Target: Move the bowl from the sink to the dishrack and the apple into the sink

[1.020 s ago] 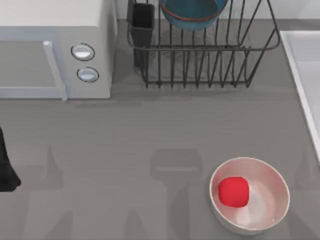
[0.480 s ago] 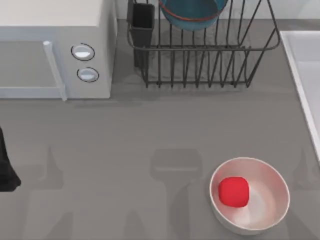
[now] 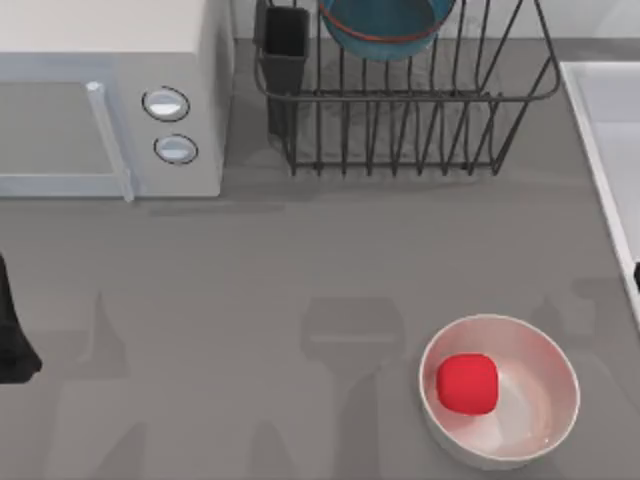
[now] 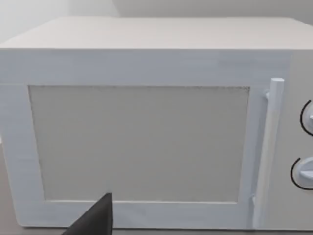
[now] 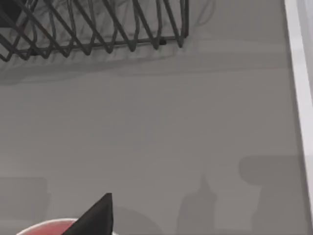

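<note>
The teal-blue bowl (image 3: 385, 30) stands among the bars of the black dishrack (image 3: 400, 130) at the back of the table. The red apple (image 3: 467, 384) lies inside a white bowl (image 3: 540, 400) at the front right. The pale sink (image 3: 600, 170) runs along the right edge, and its rim (image 5: 297, 73) also crosses the right wrist view. A dark sliver of my right arm (image 3: 637, 275) pokes in at the right edge beside the sink. A dark part of my right gripper (image 5: 95, 218) hangs over bare table near the white bowl's rim (image 5: 44, 227). My left arm (image 3: 12, 340) is parked at the left edge.
A white microwave (image 3: 100, 100) fills the back left, and my left gripper (image 4: 93, 223) faces its door (image 4: 137, 142). The dishrack's dark cutlery cup (image 3: 285, 45) sits at its left corner. Bare grey table lies between the dishrack (image 5: 98, 29) and the white bowl.
A dark sliver of my right arm has come in at the top view's right edge, and its shadow on the table has shifted left toward the white bowl. Nothing else moved.
</note>
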Controlling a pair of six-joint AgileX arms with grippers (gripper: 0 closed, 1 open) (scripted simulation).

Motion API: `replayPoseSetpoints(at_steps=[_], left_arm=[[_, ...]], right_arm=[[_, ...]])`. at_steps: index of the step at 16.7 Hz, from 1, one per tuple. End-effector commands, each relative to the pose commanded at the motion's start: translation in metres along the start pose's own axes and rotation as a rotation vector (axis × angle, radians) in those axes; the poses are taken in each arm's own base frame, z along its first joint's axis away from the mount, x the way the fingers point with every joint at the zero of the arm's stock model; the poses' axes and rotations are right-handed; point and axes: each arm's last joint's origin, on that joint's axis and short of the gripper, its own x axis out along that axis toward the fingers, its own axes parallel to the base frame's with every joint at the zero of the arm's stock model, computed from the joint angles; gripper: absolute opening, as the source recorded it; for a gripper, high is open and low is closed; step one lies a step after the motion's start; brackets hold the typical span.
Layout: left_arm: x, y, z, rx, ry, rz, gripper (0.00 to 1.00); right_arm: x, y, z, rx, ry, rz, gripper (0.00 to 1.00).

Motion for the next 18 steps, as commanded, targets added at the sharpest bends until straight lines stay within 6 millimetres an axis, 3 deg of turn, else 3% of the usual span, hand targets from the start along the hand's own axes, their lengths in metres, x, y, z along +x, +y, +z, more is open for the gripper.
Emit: replayPoseSetpoints(at_steps=[3,6,12,15,18], left_arm=[[0.0,0.0,0.0,0.0,0.0,0.0,1.0],[0.0,0.0,0.0,0.0,0.0,0.0,1.0],[0.0,0.0,0.0,0.0,0.0,0.0,1.0],[0.0,0.0,0.0,0.0,0.0,0.0,1.0],[0.0,0.0,0.0,0.0,0.0,0.0,1.0]], right_arm=[[0.024,0.029,0.028,0.038,0.271,0.001,1.0],[0.06,0.065,0.043,0.047,0.53,-0.045,1.0],[0.12,0.13,0.03,0.017,0.903,-0.207,1.0],[0.132,0.148,0.022,0.003,0.982,-0.26,1.0],[0.134,0.151,0.02,0.0,0.996,-0.27,1.0]])
